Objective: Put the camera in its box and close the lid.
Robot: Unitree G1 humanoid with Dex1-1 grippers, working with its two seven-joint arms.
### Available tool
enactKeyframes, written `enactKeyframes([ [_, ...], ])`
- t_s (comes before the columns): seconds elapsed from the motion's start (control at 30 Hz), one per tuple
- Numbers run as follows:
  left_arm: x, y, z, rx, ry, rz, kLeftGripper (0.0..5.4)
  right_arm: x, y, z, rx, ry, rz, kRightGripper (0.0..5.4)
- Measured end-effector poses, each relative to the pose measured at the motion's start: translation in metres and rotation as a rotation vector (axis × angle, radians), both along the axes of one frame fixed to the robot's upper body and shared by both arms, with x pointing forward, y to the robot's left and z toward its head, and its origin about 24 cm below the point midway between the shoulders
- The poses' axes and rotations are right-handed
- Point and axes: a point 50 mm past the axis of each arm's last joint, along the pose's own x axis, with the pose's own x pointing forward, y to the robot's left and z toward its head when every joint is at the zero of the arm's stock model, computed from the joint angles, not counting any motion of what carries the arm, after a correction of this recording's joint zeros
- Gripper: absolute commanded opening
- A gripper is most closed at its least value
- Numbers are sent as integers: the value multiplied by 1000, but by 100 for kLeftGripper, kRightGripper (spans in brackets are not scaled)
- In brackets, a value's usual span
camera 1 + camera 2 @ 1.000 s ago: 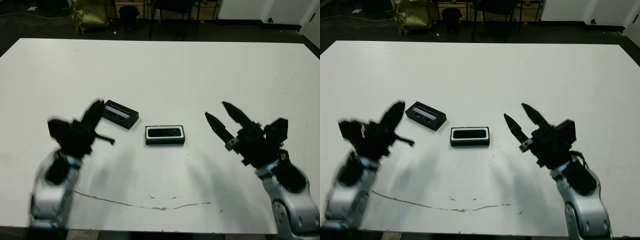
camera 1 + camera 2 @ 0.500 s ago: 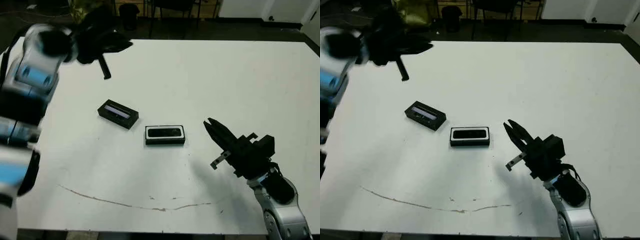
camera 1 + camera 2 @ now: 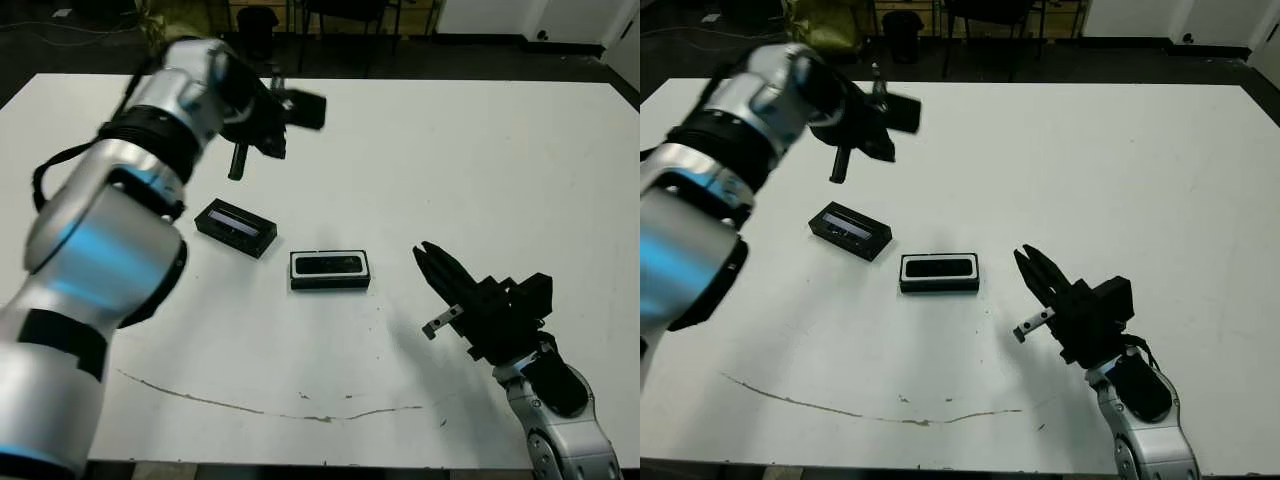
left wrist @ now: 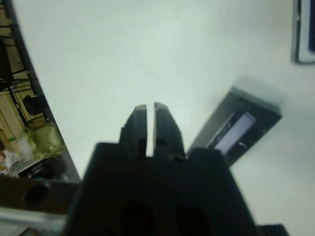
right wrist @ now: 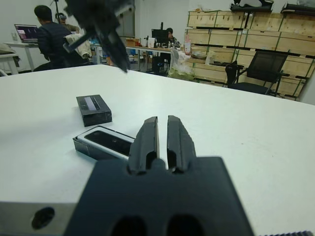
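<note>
One box (image 3: 331, 270), one lid (image 3: 236, 227), one camera (image 3: 331, 264).

Beyond the white table (image 3: 450, 150): stacked wooden crates (image 5: 256, 29) (along the wall), a black office chair (image 5: 258, 71).

Left end effector (image 3: 238, 160) raised high, arm extended forward, fingers closed together. Right end effector (image 3: 432, 270) held low, fingers closed, empty.

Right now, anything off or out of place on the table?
The lid lies askew beside the box rather than on it, so the box is open with the camera inside. A thin dark scratch or crack line runs along the near part of the white table. Nothing spilled.
</note>
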Motion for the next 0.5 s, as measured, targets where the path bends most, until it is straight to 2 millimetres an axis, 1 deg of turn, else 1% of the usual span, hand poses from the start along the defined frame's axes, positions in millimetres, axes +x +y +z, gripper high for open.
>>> enactKeyframes([
  [0.13,0,-3,-10,31,-10,-22,0,-1,-2,-3,8,7,-1,2],
  [0.33,-3,-3,-37,47,-10,-48,0,-3,-4,-8,53,34,11,2],
  [0.5,-4,1,-45,46,-4,-35,0,-4,-6,-11,63,30,27,2],
])
